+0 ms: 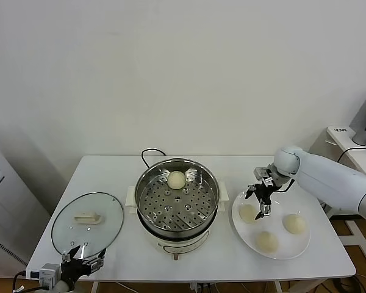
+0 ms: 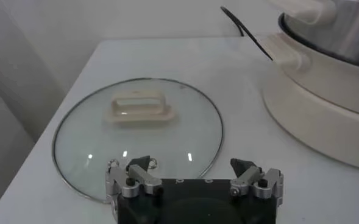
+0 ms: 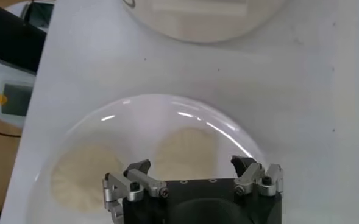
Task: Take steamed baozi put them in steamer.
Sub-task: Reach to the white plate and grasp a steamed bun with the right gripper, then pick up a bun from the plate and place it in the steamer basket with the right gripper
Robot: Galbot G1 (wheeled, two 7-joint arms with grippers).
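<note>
**A:** Start big. What is on the surface [image 1: 232, 268]?

**B:** The steamer [image 1: 177, 201] sits mid-surface, well off to the side of the right gripper [image 1: 261, 201]. One bun [image 1: 176, 179] already lies on its holed tray, toward the far rim. The glass lid [image 1: 87, 224] lies flat beyond the left gripper [image 2: 192, 176], which is parked low at the near edge with its jaws spread wide and nothing between them.

**A:** And the plate?

**B:** The white plate [image 1: 282, 250] lies straight under the right gripper. It carries three buns. The nearest bun [image 1: 248, 212] is just below the jaws; the other two [image 1: 294, 223] [image 1: 267, 241] lie farther out on the plate, apart from each other.

**A:** Are the right jaws holding anything?

**B:** No. They stand wide open and empty, hovering above the plate. In the right wrist view the target bun [image 3: 185, 149] shows between the two fingertips [image 3: 139, 169], a little ahead of them, with a second bun [image 3: 81, 176] off beyond one side.

**A:** So how should the pickup go?

**B:** My judgement: centre the jaws over the dome first, then come straight down so the fingers straddle its widest part. Close gently, since soft dough will dent or tear. Keep the outer finger clear of the neighbouring bun, and lift before swinging toward the steamer.
</note>
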